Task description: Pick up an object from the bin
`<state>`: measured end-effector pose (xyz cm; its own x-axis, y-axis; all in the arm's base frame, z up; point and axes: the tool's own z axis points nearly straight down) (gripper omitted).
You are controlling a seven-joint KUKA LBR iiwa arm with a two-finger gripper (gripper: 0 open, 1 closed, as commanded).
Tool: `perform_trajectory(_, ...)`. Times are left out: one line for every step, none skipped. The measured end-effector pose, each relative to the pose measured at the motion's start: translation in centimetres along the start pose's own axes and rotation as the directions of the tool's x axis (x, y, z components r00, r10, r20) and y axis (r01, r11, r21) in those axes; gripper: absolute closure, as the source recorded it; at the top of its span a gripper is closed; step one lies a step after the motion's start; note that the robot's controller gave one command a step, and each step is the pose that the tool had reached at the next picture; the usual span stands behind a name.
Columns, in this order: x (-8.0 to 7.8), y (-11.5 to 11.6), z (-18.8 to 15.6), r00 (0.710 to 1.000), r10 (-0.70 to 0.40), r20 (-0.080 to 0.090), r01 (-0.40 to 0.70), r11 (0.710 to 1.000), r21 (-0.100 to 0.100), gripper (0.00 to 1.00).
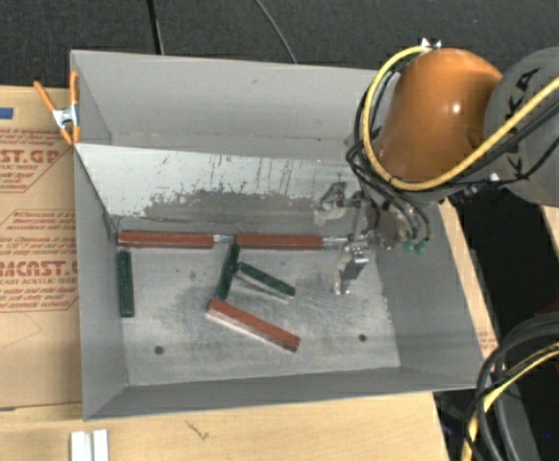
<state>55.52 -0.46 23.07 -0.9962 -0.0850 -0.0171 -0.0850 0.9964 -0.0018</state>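
- The gripper (349, 267) hangs low at the right of the grey metal bin (260, 373); whether its jaws are spread or pressed together cannot be told, and nothing shows between them.
- Just left of it ends a long red-brown bar (279, 242), lying flat along the back wall; contact is unclear.
- Two dark green sticks (267, 280) lie crossed near the middle of the scratched floor.
- A red-brown slat (254, 324) lies slanted in front of them.

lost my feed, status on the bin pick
Gripper low at bin's right, by long red bar's right end. Green sticks, red block apart to its left.
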Motion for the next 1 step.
perform_trajectory(-0.35,0.99,7.09,0.999,0.034,-0.011,-0.034,0.999,-0.002,0.00)
